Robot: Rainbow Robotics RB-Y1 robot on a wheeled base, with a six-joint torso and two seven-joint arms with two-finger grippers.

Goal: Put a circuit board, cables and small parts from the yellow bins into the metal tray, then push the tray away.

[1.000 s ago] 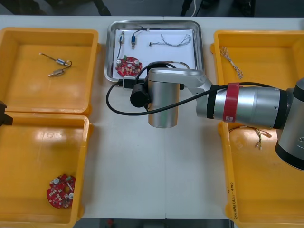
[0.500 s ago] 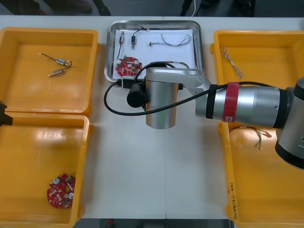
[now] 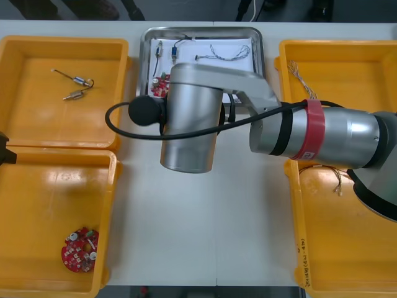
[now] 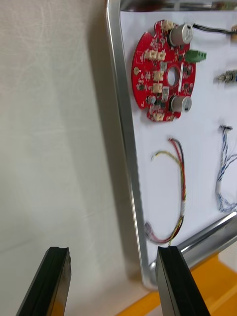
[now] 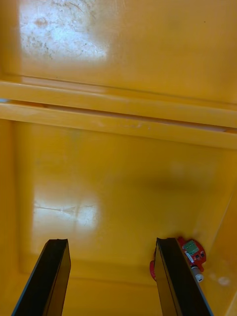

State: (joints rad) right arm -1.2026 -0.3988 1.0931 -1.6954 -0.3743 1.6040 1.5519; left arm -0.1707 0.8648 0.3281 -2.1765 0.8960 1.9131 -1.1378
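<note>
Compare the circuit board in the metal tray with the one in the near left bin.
The tray board lies on white lining; the bin board in a yellow bin. The tray board has a cable beside it; the bin board lies alone. Both are round and red.

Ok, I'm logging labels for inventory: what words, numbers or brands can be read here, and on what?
No text here can be read.
On the yellow bin at the robot's near right: a line of small dark print along the rim, too small to read.
On the circuit board in the metal tray: no legible marking.
</note>
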